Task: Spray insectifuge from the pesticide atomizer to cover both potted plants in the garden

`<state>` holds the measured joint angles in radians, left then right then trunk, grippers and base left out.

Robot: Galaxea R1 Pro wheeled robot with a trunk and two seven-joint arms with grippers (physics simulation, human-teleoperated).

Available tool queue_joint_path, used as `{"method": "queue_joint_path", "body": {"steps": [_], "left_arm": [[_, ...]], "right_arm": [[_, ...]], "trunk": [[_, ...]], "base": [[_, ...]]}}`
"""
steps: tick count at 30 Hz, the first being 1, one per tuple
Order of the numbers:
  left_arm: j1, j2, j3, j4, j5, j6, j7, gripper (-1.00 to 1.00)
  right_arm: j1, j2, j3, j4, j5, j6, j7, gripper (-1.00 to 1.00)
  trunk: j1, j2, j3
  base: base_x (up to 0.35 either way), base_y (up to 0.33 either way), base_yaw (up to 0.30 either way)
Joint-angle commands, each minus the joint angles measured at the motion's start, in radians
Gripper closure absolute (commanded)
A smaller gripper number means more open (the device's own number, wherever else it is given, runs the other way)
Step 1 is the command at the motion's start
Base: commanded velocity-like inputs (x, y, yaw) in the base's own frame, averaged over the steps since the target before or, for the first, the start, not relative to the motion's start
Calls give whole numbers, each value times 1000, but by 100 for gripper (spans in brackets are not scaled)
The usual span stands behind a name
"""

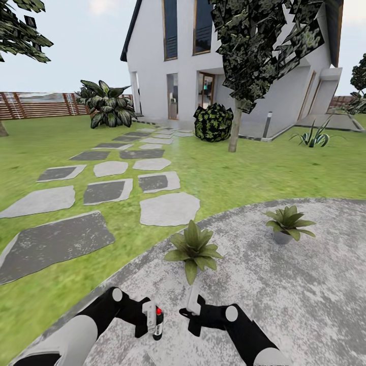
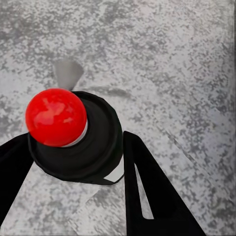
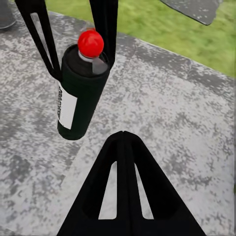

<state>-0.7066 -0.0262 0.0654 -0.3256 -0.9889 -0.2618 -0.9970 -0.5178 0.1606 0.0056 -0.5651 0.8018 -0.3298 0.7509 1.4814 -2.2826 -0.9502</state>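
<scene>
Patio underfoot — left gripper (image 1: 152,321) clamped the upright pesticide atomizer (image 1: 158,324), nearest potted plant (image 1: 194,248) just beyond it — right gripper (image 1: 189,310) looked closed, empty.

Home garden: lawn (image 1: 244,173), stepping stones (image 1: 168,208), house (image 1: 229,56).

No text can be read. The atomizer (image 3: 81,93) carries a white label (image 3: 67,108), seen edge-on in the right wrist view, with only faint dark marks along one side, too blurred to make out. The house (image 1: 223,66) shows no sign or number.
</scene>
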Motion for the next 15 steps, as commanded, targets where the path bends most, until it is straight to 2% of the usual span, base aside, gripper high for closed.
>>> {"method": "queue_joint_path", "body": {"steps": [1,5,15], "left_arm": [[0,-4,7,-1,-8,-4,0,100],[2,-10,8,0,-8,-3,20,100],[5,-35,10,1,-2,2,26,100]], "right_arm": [[-2,0,-1,-2,8,-5,1,100],[-6,0,-1,-2,8,-5,1,100],[-14,2,-1,-2,7,-5,1,100]], "trunk": [[0,0,-1],[0,0,-1],[0,0,-1]], "base": [[0,0,0],[0,0,0],[0,0,0]]}}
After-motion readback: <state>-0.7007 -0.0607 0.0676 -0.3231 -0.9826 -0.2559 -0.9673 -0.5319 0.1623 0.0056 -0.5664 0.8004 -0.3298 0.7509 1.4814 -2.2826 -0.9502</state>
